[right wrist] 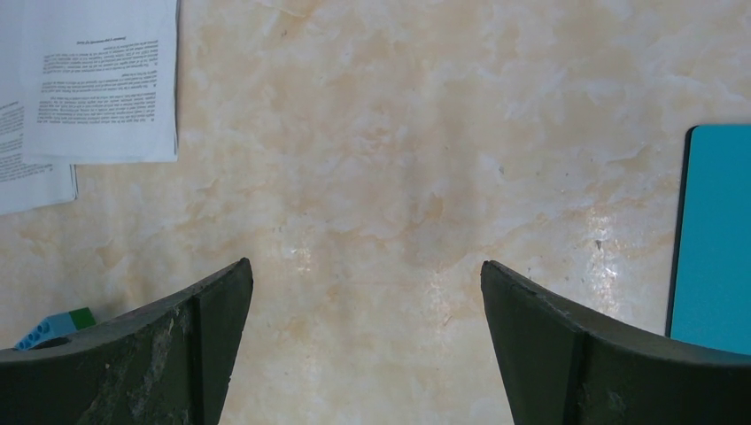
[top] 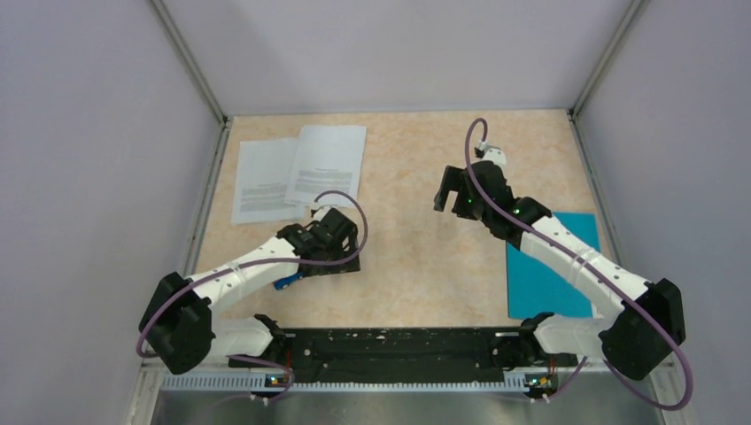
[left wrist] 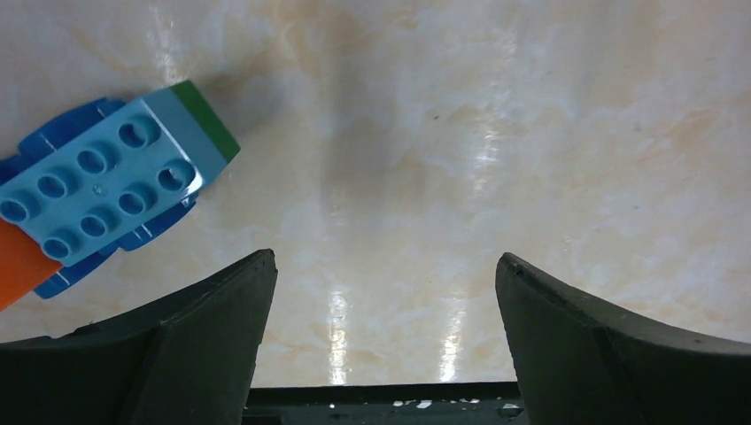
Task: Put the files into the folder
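Files (top: 301,168) lie just beyond left hand (left wrist: 385,264); folder (top: 540,288) under right arm.

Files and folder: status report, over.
Left pincer open, empty. Right pincer open, empty. Files lie far left, untouched; folder closed at right. Toy block beside left pincer, not on the files.

The table (top: 416,266) was beige with pale marbling. The files (top: 301,173) were white with blocks of black print, the folder (top: 540,283) plain teal-blue. The toy brick (left wrist: 106,186) had a light blue studded top, a green end, a darker blue base and an orange part. The left gripper (left wrist: 385,266) and right gripper (right wrist: 367,270) were black, the arms (top: 235,282) white with black joints, their cables (top: 341,192) purple
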You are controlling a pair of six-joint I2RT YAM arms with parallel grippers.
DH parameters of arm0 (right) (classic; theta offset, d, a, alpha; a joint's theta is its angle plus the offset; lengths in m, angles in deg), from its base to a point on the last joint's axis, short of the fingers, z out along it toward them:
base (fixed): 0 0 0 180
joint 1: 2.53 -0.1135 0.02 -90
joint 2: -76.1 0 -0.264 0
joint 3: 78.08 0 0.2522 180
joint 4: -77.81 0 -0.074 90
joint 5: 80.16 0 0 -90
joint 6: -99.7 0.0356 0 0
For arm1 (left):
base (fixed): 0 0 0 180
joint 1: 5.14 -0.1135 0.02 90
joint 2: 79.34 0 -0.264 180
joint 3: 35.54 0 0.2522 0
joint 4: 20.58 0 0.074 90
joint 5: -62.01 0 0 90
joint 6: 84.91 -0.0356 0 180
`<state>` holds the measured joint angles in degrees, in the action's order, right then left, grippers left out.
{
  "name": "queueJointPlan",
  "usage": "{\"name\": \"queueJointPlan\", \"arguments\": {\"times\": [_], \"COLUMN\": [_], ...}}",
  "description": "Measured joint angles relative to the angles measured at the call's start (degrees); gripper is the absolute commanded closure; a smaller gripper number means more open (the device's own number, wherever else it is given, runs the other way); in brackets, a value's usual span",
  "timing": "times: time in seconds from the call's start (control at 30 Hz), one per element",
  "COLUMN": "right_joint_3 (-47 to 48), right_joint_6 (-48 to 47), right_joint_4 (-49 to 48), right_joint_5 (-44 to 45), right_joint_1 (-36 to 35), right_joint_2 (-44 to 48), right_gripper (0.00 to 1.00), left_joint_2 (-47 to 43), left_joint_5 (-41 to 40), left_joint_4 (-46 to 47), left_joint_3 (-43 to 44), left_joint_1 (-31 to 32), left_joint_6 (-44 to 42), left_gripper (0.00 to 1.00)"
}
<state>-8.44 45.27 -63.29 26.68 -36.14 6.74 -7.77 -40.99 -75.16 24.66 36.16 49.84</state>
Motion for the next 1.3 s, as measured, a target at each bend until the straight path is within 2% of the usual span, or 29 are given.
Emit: {"name": "queueJointPlan", "arguments": {"times": [0.13, 0.37, 0.67, 1.3], "right_joint_3": [0.0, -0.02, -0.81, -2.01], "right_joint_6": [0.02, 0.04, 0.04, 0.04], "right_joint_4": [0.09, 0.11, 0.13, -0.37], "right_joint_5": [-0.09, -0.26, -0.33, -0.94], "right_joint_1": [0.0, 0.0, 0.0, 0.0], "right_joint_2": [0.0, 0.0, 0.04, 0.09], "right_gripper": [0.01, 0.01, 0.01, 0.01], "left_joint_2": [0.39, 3.61, 4.09, 3.96], "left_joint_5": [-0.98, -3.21, -4.63, -6.21], "left_joint_4": [-0.9, -0.04, 2.62, 7.63], "left_joint_3": [-3.61, -4.44, -8.37, -9.27], "left_joint_1": [0.0, -0.63, -7.65, -22.34], "left_joint_6": [1.81, 3.54, 3.54, 3.06], "left_gripper": [0.01, 0.02, 0.01, 0.01]}}
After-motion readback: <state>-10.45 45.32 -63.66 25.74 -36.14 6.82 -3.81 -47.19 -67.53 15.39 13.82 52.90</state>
